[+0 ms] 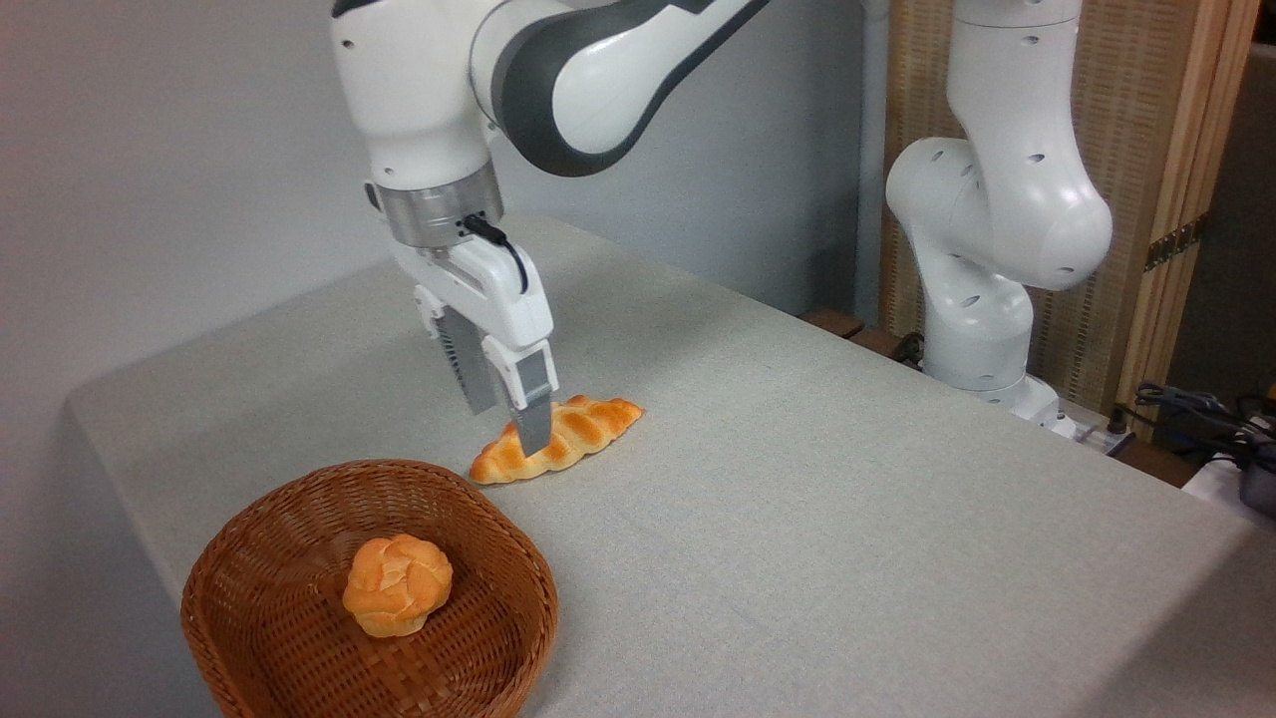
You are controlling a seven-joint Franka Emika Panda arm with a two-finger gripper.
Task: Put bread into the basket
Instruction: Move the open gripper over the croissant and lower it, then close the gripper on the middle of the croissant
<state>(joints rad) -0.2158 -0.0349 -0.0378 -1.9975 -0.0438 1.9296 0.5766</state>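
Mid-frame, the gripper moved with fingers apart above the bread on the table; the approach seemed in hand; next, closing, lifting toward the basket, lower left.

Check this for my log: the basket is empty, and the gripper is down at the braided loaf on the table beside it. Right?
Not quite. The camera view shows the basket holding a small round bun. And the gripper is still above the braided loaf on the table, not down at it.
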